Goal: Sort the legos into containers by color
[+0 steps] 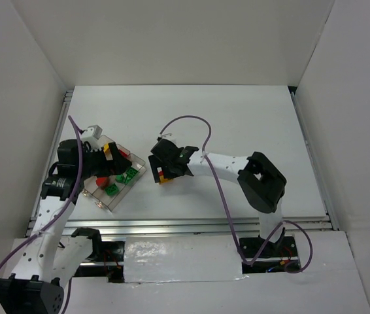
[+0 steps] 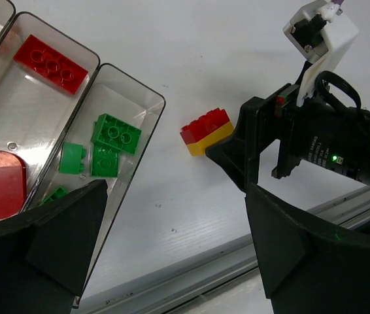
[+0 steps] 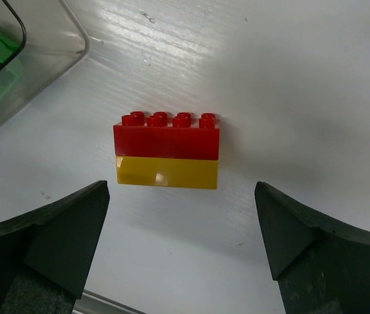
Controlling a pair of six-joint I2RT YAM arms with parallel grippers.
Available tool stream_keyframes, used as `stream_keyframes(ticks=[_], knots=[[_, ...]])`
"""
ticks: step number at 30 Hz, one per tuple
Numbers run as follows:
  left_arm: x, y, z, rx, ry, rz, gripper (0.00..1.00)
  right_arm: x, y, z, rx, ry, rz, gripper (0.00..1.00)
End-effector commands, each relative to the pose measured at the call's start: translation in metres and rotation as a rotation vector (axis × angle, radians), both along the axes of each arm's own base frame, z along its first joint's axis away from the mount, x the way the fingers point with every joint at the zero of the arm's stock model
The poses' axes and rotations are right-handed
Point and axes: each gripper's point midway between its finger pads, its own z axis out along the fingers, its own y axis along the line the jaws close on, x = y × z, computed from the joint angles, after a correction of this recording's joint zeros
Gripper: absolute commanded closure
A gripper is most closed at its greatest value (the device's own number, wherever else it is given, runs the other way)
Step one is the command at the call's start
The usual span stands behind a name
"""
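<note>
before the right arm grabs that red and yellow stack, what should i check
1. right gripper open: ok
2. stack lies between its fingers: ok
3. stack lies apart from the tray: ok
4. stack is a single colour: not ok, the red brick is joined to the yellow brick
5. left gripper open and empty: ok

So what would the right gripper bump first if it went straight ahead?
Probably the red-and-yellow lego stack, lying right ahead of the open right gripper; how far is unclear.
</note>
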Motion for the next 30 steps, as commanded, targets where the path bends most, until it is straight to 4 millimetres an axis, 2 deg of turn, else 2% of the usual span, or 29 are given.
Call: stream_keyframes(ticks=[1, 3, 4, 5, 6, 9, 12, 13, 18, 20, 21, 22, 23, 25, 26, 27, 28, 29, 30], knots=[[0.005, -0.005, 0.022, -0.005, -0.102, -0.039, 0.01, 0.005, 0.016, 0.01, 0.021, -0.028, 0.038, 0.0], [0.003, -0.006, 0.021, -0.009, -0.101, -0.041, 0.0, 0.006, 0.02, 0.011, 0.022, -0.03, 0.042, 0.0], [0.003, -0.006, 0.021, -0.01, -0.105, -0.041, 0.0, 0.008, 0.021, 0.004, 0.005, -0.023, 0.036, 0.0], [0.002, -0.005, 0.021, -0.009, -0.102, -0.039, 0.01, 0.011, 0.022, 0.006, -0.004, -0.03, 0.029, 0.0], [0.002, -0.005, 0.021, -0.01, -0.106, -0.037, 0.0, 0.012, 0.022, -0.004, -0.025, -0.018, 0.026, 0.01], [0.001, -0.005, 0.021, -0.011, -0.105, -0.033, 0.0, 0.019, 0.025, -0.009, -0.046, -0.027, 0.017, 0.03], [0.001, -0.004, 0.021, -0.008, -0.107, -0.026, 0.01, 0.021, 0.021, -0.021, -0.087, -0.021, -0.002, 0.2], [0.0, -0.004, 0.02, -0.009, -0.104, -0.027, 0.0, 0.02, 0.018, -0.024, -0.096, -0.021, -0.01, 0.32], [0.001, -0.005, 0.02, -0.011, -0.103, -0.035, 0.0, 0.014, 0.01, -0.025, -0.09, -0.037, -0.015, 0.41], [0.002, -0.005, 0.02, -0.013, -0.099, -0.034, 0.01, 0.01, 0.007, -0.029, -0.102, -0.034, -0.01, 0.52], [0.002, -0.006, 0.02, -0.014, -0.098, -0.037, 0.01, 0.004, 0.005, -0.029, -0.093, -0.022, 0.006, 0.62], [0.001, -0.006, 0.02, -0.018, -0.098, -0.034, 0.0, 0.005, 0.009, -0.027, -0.064, -0.034, 0.011, 0.65], [0.001, -0.006, 0.019, -0.02, -0.095, -0.033, 0.01, -0.003, 0.004, -0.024, -0.043, -0.027, 0.025, 0.7], [0.002, -0.007, 0.019, -0.029, -0.094, -0.031, 0.01, -0.006, 0.012, -0.013, 0.032, -0.056, 0.067, 0.79], [0.002, -0.008, 0.018, -0.037, -0.089, -0.037, 0.0, -0.012, 0.011, -0.004, 0.078, -0.072, 0.083, 1.0], [0.002, -0.01, 0.017, -0.044, -0.083, -0.043, 0.0, -0.016, 0.011, 0.003, 0.103, -0.087, 0.098, 1.0], [0.002, -0.011, 0.016, -0.056, -0.072, -0.046, 0.01, -0.02, 0.012, 0.021, 0.144, -0.121, 0.132, 1.0], [0.001, -0.017, 0.013, -0.08, -0.05, -0.074, 0.0, -0.031, 0.007, 0.016, 0.143, -0.114, 0.165, 1.0], [0.002, -0.022, 0.013, -0.108, -0.044, -0.089, 0.01, -0.036, 0.011, 0.025, 0.18, -0.129, 0.193, 1.0]])
